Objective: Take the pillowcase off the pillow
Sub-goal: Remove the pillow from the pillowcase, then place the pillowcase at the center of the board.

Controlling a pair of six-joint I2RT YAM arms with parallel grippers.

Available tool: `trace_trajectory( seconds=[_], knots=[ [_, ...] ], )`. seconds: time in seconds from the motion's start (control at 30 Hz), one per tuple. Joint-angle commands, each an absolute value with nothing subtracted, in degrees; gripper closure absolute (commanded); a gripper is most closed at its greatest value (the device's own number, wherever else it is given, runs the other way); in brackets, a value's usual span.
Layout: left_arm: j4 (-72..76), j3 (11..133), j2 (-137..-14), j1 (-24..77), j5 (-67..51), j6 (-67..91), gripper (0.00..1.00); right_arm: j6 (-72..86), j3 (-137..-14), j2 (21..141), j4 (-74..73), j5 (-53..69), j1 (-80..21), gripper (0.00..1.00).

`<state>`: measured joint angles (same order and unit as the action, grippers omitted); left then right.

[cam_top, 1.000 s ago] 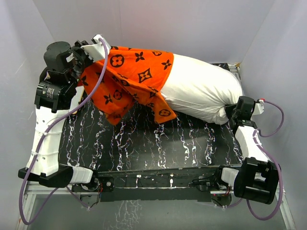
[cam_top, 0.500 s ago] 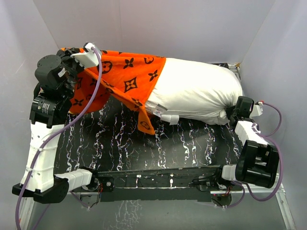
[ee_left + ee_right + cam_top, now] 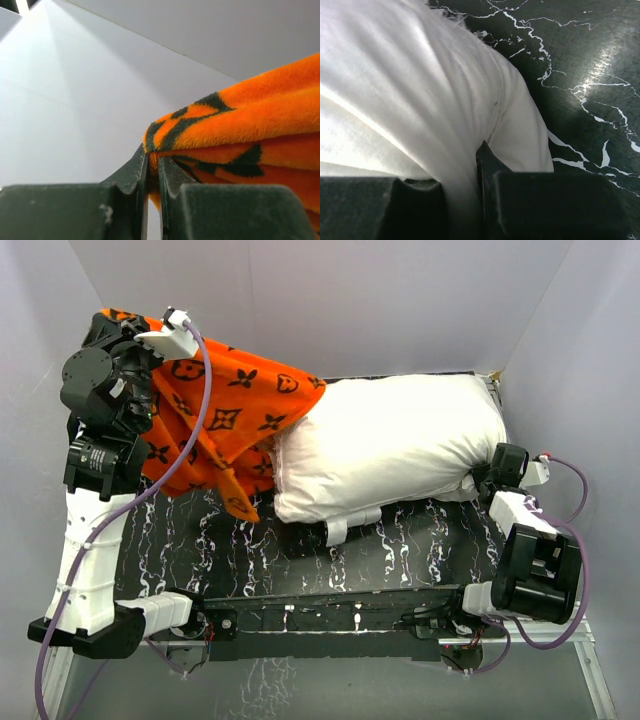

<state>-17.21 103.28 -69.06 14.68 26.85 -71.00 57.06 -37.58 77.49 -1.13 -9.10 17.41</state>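
The orange pillowcase (image 3: 225, 420) with dark brown motifs hangs from my raised left gripper (image 3: 112, 322) at the far left, draping down to the table; only its right edge still overlaps the pillow's left end. In the left wrist view the left gripper (image 3: 153, 162) is shut on a fold of the pillowcase (image 3: 240, 125). The plump white pillow (image 3: 400, 445) lies across the table's right half. My right gripper (image 3: 482, 476) is shut on the pillow's right corner. The right wrist view shows the right gripper (image 3: 462, 172) pinching the white fabric of the pillow (image 3: 395, 75).
The black marbled table (image 3: 330, 560) lies under everything, and its surface (image 3: 590, 75) shows beside the pillow corner. White walls close in on the left, back and right. A white label tab (image 3: 335, 531) sticks out under the pillow's near edge.
My left gripper has pulled the pillowcase up and to the left, baring nearly all of the pillow. The pillow's left end has swung nearer. The right gripper keeps its hold on the corner.
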Motion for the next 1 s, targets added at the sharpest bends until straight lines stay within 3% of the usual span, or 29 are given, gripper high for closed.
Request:
trace_trajectory(
  seconds=[0.0,0.23,0.37,0.47,0.6,0.8,0.97],
  knots=[
    [1.35,98.93,-66.03,13.98,32.87,-89.0,1.0,58.4,-35.47,80.6,-2.76,-16.66,19.33,0.92],
    [-17.24,111.05,-68.26,14.02,27.05,-70.71,1.0,57.58,-36.15,80.37,-2.15,-14.58,17.43,0.92],
    [-3.99,107.89,-69.61,13.99,24.04,-73.25,1.0,58.27,-36.25,78.77,-3.55,-17.12,15.47,0.92],
    [4.66,117.27,-75.02,14.04,22.81,-75.59,1.0,58.05,-35.56,78.15,-4.31,-18.2,15.47,0.92],
    [1.97,128.23,-79.54,14.04,16.47,-73.42,1.0,57.78,-33.62,77.16,-3.57,-17.64,15.42,0.92],
    [1.99,118.59,-73.87,13.99,5.71,-70.79,1.0,58.25,-32.16,75.62,-2.27,-20.03,9.95,0.92],
    [2.16,118.87,-74.18,14.05,0.43,-61.54,1.0,59.99,-32.7,76.01,-2.63,-21.49,5.23,0.92]
  ],
)
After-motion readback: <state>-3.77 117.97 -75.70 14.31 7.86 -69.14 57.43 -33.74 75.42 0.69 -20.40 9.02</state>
